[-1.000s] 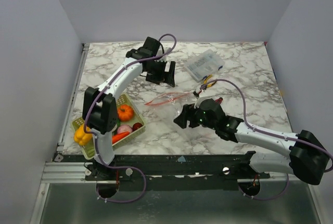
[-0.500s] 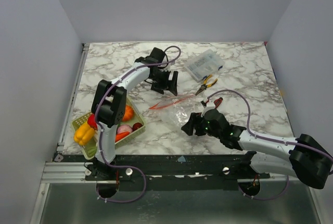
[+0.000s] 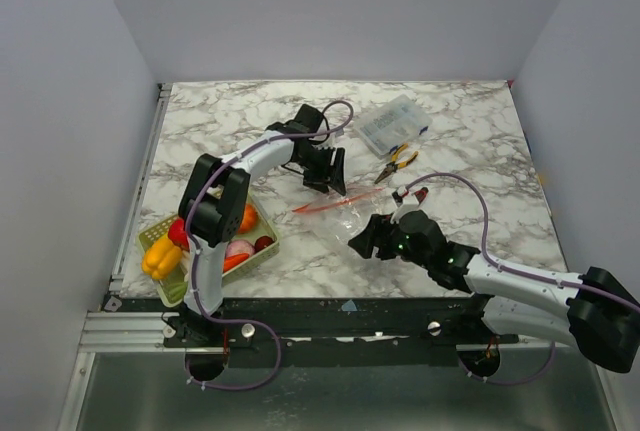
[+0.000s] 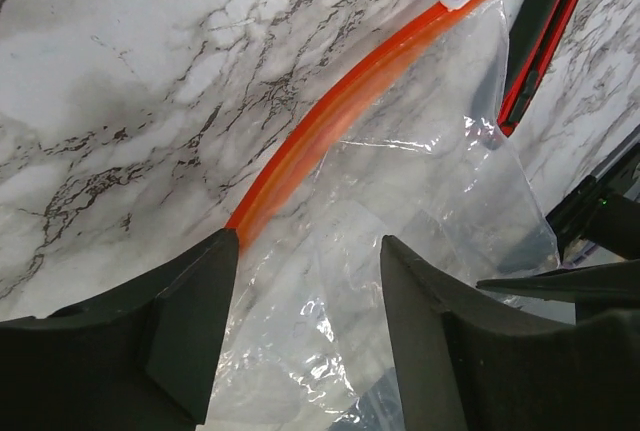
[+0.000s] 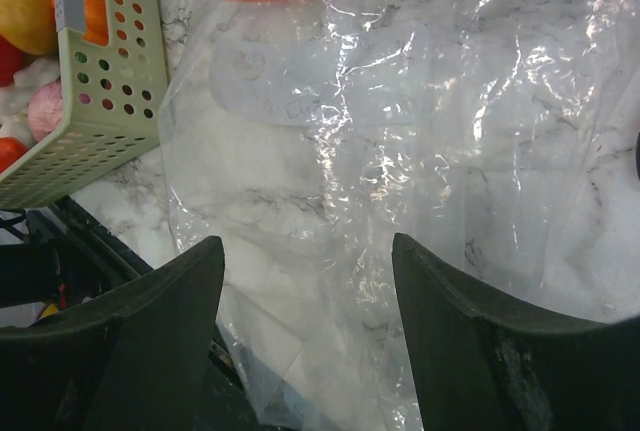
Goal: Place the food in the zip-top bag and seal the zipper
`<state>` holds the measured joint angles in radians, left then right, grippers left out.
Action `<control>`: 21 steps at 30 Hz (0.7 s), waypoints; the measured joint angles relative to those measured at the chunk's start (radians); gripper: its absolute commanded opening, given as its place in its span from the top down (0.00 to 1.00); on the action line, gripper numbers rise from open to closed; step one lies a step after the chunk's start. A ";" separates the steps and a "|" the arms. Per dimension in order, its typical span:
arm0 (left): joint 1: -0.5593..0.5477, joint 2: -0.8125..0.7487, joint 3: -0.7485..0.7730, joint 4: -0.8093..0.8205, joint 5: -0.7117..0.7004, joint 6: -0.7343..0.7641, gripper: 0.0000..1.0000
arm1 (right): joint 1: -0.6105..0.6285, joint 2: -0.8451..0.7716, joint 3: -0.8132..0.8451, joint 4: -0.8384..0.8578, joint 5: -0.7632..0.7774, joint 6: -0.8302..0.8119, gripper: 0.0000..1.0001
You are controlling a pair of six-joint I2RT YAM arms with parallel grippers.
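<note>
Zip-top bag (image 3: 343, 213) lies flat between left tool (image 3: 334, 185) and right tool (image 3: 360, 242).

The zip-top bag (image 5: 400, 151) is clear, glossy, crinkled plastic; its zipper (image 4: 330, 121) smooth plastic; the basket (image 5: 110, 81) matt, perforated plastic; the table (image 4: 120, 71) smooth, marble-patterned.

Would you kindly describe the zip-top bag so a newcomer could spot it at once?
On the marble table, look right of the green basket, near the middle. A floppy clear zip-top bag lies there. Unlike the clear box farther back, it has a red-orange strip along its mouth.
</note>
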<state>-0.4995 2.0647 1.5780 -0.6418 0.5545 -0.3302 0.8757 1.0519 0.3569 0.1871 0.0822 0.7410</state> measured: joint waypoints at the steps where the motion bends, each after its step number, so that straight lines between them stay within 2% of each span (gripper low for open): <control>1: 0.000 0.000 -0.005 0.003 0.003 -0.002 0.45 | 0.000 -0.003 0.000 0.000 0.000 0.002 0.29; 3: -0.002 0.000 -0.011 0.008 0.010 -0.011 0.49 | 0.000 -0.003 -0.001 0.000 0.000 0.005 0.29; 7: -0.014 0.000 -0.042 0.049 0.014 -0.028 0.67 | 0.000 -0.003 -0.001 0.000 0.000 0.015 0.29; 11: -0.027 0.000 -0.092 0.072 0.013 -0.035 0.98 | 0.000 -0.003 -0.001 -0.001 0.000 0.019 0.29; 16: -0.031 -0.018 -0.152 0.099 -0.010 -0.039 1.00 | 0.000 -0.003 -0.001 -0.003 0.003 0.019 0.29; 21: -0.031 -0.151 -0.214 0.121 -0.079 -0.044 1.00 | 0.000 -0.002 0.039 -0.081 0.045 0.058 0.24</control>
<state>-0.5304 1.9141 1.3636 -0.5205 0.4759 -0.3744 0.8757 1.0500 0.3958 0.1062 0.1268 0.7990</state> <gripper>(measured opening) 0.006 0.717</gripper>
